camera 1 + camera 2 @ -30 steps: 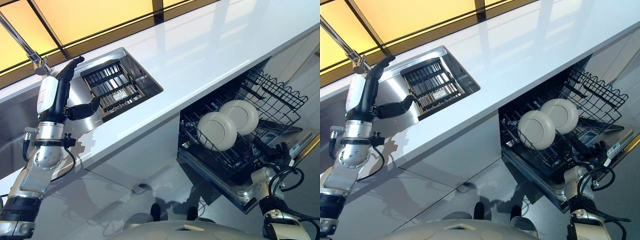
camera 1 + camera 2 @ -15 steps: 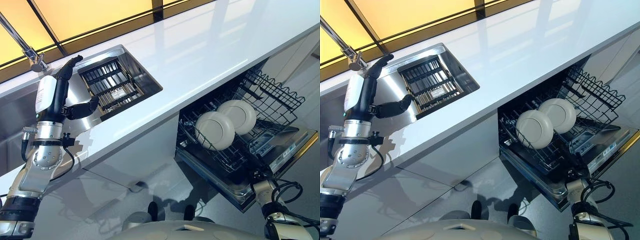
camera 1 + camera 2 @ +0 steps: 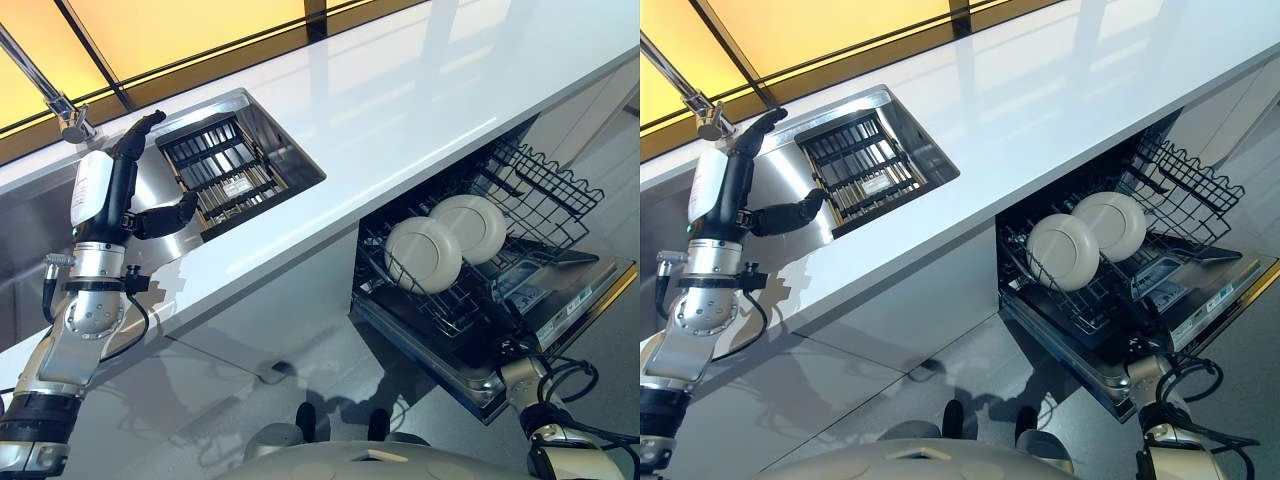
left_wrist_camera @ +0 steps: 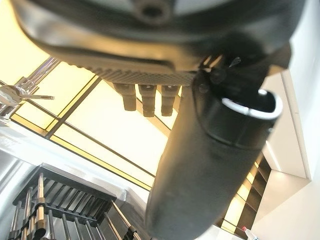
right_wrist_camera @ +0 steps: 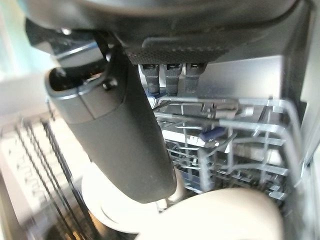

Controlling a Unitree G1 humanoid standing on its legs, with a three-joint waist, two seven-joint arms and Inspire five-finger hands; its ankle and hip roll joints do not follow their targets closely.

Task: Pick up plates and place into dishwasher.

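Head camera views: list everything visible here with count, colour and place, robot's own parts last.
plates: two, cream, standing side by side in the dishwasher rack
dishwasher rack: one, black wire, pulled out below the counter
dishwasher door: one, steel, open under the rack
counter: one, white, glossy
sink: one, steel, set in the counter
sink rack: one, black, inside the sink
tap: one, chrome, behind the sink
left hand: dark, open, over the sink
right hand: dark, by the door's front edge

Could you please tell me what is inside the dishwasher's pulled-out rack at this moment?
Two pale plates stand on edge in the rack, overlapping. The rack's floor behind them is hidden.
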